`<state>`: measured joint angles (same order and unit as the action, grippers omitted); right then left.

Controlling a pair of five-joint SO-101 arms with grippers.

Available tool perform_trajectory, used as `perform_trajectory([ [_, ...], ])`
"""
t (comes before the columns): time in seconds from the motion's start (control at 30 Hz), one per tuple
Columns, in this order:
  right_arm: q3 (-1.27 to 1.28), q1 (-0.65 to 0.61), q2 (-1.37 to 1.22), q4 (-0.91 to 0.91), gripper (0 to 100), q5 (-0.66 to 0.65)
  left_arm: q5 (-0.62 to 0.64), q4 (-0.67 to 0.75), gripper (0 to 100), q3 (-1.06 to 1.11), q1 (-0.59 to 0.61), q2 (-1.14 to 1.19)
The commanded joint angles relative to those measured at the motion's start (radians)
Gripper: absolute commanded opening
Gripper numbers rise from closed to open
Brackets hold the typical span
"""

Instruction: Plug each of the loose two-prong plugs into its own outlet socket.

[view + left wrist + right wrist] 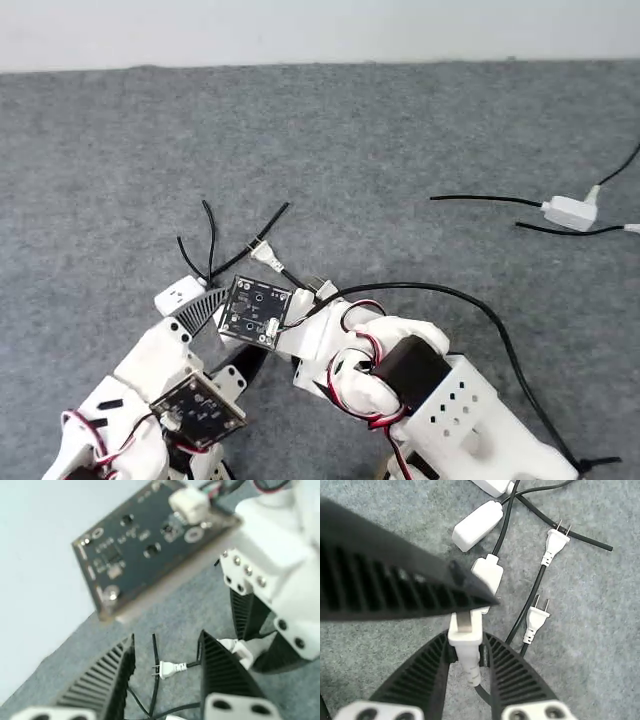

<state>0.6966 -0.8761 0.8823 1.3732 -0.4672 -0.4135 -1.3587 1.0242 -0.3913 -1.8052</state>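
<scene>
My right gripper [465,641] is shut on a white two-prong plug [465,630], held right beside a white outlet socket [487,574] on a black cord. A second white socket block [477,524] lies just beyond it. Two loose white plugs [555,540] [537,616] lie on the grey carpet nearby. My left gripper [167,641] stands open over the carpet, with a loose plug [171,668] lying between its fingers farther off. In the high view both arms crowd the lower part, beside a white socket [180,294] and a plug [265,256].
The right arm's camera board [145,545] hangs close above the left gripper. One left finger [395,580] crosses in front of the right wrist view. A white adapter [570,212] with black cords lies at the far right. Black cords [212,240] tangle around the sockets.
</scene>
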Motion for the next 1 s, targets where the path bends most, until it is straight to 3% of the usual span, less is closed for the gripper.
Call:
perform_trajectory([
  [0.0, -0.058, -0.01, 0.021, -0.021, 0.8, -0.011, -0.002, -0.003, 20, -0.025, -0.006, -0.015],
  [0.6, -0.063, -0.007, 0.022, -0.012, 0.8, -0.012, 0.129, 0.051, 20, 0.07, -0.038, -0.015],
  [0.97, -0.074, -0.005, 0.022, 0.001, 0.8, -0.015, 0.132, 0.046, 20, 0.061, -0.049, -0.015],
])
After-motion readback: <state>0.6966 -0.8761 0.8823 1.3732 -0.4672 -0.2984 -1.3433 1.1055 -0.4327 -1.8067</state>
